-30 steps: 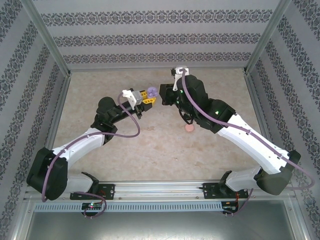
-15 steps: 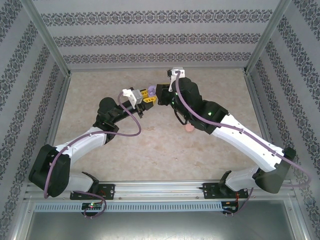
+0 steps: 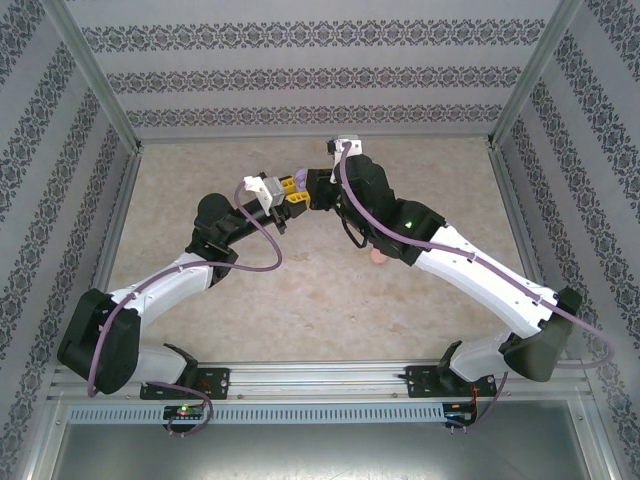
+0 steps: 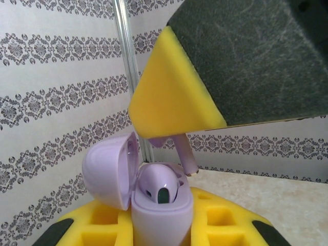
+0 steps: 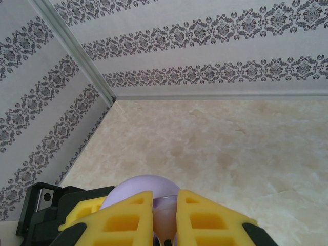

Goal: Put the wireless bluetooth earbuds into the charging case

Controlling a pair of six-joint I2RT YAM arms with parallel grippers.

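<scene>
A lilac charging case [image 4: 161,212] stands upright between the yellow fingers [image 4: 102,225] of my left gripper [image 4: 161,228], which is shut on it. Its lid [image 4: 108,171] is swung open to the left. One lilac earbud [image 4: 161,185] sits in the case. My right gripper [image 5: 165,210] is shut on a second lilac earbud [image 5: 166,225]. Its stem [image 4: 185,156] hangs just above the case's free slot, below the right gripper's finger [image 4: 169,97]. In the top view the left gripper [image 3: 292,192] and right gripper [image 3: 318,188] meet tip to tip above the table.
A small pink object [image 3: 378,258] lies on the beige table [image 3: 300,290], partly under my right forearm. Patterned walls and metal corner posts [image 3: 115,110] enclose the table on three sides. The right wrist view has bare tabletop [image 5: 230,154] ahead.
My right arm has swung left and closed the gap to the left gripper, bringing its earbud over the open case. The left gripper has stayed put with the case.
</scene>
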